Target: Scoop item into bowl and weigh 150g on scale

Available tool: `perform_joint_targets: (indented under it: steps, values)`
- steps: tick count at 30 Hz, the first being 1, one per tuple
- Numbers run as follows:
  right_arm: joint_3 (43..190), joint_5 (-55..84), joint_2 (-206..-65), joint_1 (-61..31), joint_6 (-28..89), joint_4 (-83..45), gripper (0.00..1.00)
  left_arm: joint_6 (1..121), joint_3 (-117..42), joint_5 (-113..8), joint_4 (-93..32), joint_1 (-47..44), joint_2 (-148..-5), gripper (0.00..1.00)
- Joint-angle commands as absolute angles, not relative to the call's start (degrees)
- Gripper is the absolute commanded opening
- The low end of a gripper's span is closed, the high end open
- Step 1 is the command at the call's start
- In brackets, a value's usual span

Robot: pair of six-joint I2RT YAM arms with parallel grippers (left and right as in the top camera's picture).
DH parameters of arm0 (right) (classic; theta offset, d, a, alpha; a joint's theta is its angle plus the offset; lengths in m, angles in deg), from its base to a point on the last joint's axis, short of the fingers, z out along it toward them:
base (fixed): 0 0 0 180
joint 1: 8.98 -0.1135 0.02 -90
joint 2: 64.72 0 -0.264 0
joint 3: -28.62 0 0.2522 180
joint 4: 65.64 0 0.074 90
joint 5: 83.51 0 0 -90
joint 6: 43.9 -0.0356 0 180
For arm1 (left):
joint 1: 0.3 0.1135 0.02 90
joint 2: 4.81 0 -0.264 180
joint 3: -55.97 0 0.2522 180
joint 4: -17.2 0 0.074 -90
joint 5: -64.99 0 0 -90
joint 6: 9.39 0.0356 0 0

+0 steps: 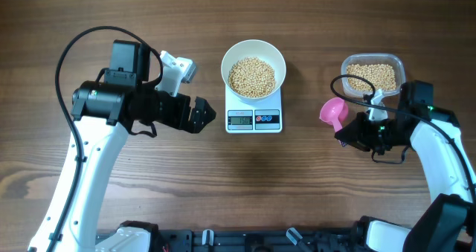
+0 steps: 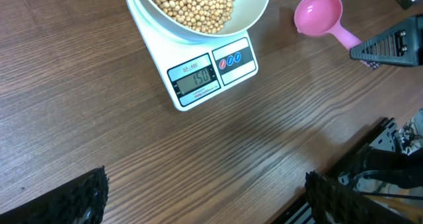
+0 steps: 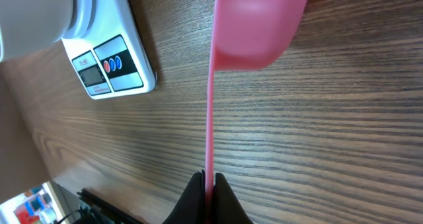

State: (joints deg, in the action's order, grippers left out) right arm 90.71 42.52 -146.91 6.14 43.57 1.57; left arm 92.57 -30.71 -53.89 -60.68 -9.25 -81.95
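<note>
The white bowl [image 1: 226, 65] stands on the white scale [image 1: 253, 120], filled with tan beans [image 1: 253, 76]. In the left wrist view the scale [image 2: 231, 60] reads 150 under the bowl [image 2: 256, 12]. My left gripper [image 1: 202, 116] hovers just left of the scale. It is open, its jaws [image 2: 205, 191] wide apart over bare wood. My right gripper [image 1: 348, 131] is shut on the handle of a pink scoop [image 1: 333, 112]. The right wrist view shows that scoop [image 3: 258, 26] on edge, its thin handle pinched at my right gripper [image 3: 210, 184]. I cannot see into the scoop there.
A clear plastic tub [image 1: 346, 64] with more beans [image 1: 373, 76] sits at the back right, just behind the right arm. The table's front edge with dark rails runs along the bottom of the overhead view.
</note>
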Motion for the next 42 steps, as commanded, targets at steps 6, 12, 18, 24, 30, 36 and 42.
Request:
perform_joint_targets:
  steps: [6, 12, 18, 24, 30, 36, 42]
  values:
    - [89.1, 43.8, -146.9, 6.3, 42.9, 1.5, 0.15, 93.7, -31.0, -55.0, -60.7, -9.5, -81.0, 1.00]
    - [88.7, 43.4, -146.9, 6.3, 40.7, 1.3, 0.18, 93.7, -31.0, -55.0, -60.7, -9.5, -81.0, 1.00]
    - [88.9, 43.4, -146.9, 6.3, 40.2, 1.8, 0.44, 93.7, -31.0, -55.0, -60.7, -9.5, -81.0, 1.00]
    - [89.3, 43.4, -146.9, 6.3, 39.5, 3.0, 0.65, 93.7, -31.0, -55.0, -60.7, -9.5, -81.0, 1.00]
    - [92.2, 43.4, -146.8, 6.3, 39.5, 5.2, 0.66, 93.7, -31.0, -55.0, -60.7, -9.5, -81.0, 1.00]
    - [99.0, 43.7, -146.3, 6.3, 40.0, 8.7, 0.66, 93.7, -31.0, -55.0, -60.7, -9.5, -81.0, 1.00]
    - [109.9, 43.6, -144.4, 6.3, 40.1, 10.3, 0.66, 93.7, -31.0, -55.0, -60.7, -9.5, -81.0, 1.00]
